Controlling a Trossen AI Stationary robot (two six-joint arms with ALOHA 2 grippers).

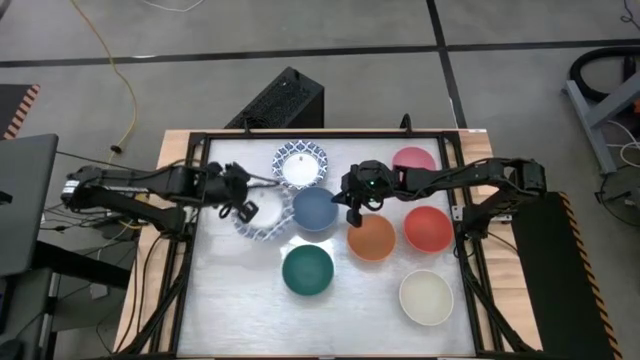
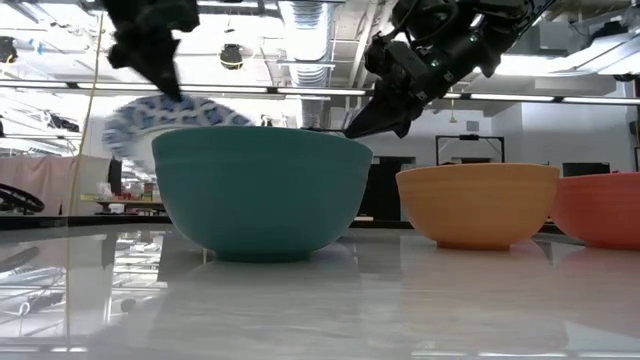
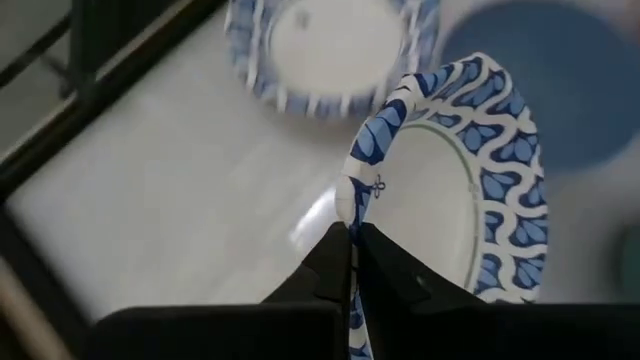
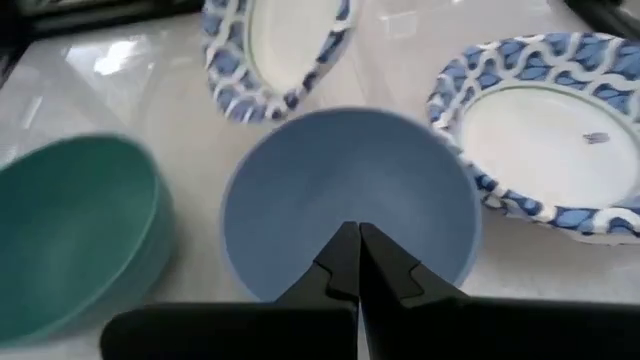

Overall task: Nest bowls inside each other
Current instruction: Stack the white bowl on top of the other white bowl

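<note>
My left gripper (image 1: 243, 211) is shut on a white bowl with a blue patterned rim (image 1: 264, 221), held tilted at the table's left. A second patterned bowl (image 1: 300, 163) rests on its base at the far side. Right of the held one sits a blue bowl (image 1: 314, 208). My right gripper (image 1: 353, 219) is shut, its tips over that bowl's right rim (image 4: 352, 290); I cannot tell whether they touch it. Orange (image 1: 371, 238), red (image 1: 428, 228), pink (image 1: 413, 159), green (image 1: 307, 270) and cream (image 1: 427, 297) bowls stand around. My left gripper pinches the patterned bowl's rim (image 3: 347, 200) between its two fingers, one inside the bowl and one outside. The fingers slant down from the table's left. The bowl is tipped up on edge, raised at the held side; the green bowl (image 2: 260, 190) hides its lower edge in the low view.
A black frame (image 1: 190, 200) borders the table on all sides. The green, orange, red and cream bowls fill the near right half. Bare tabletop (image 1: 230, 300) lies at the near left.
</note>
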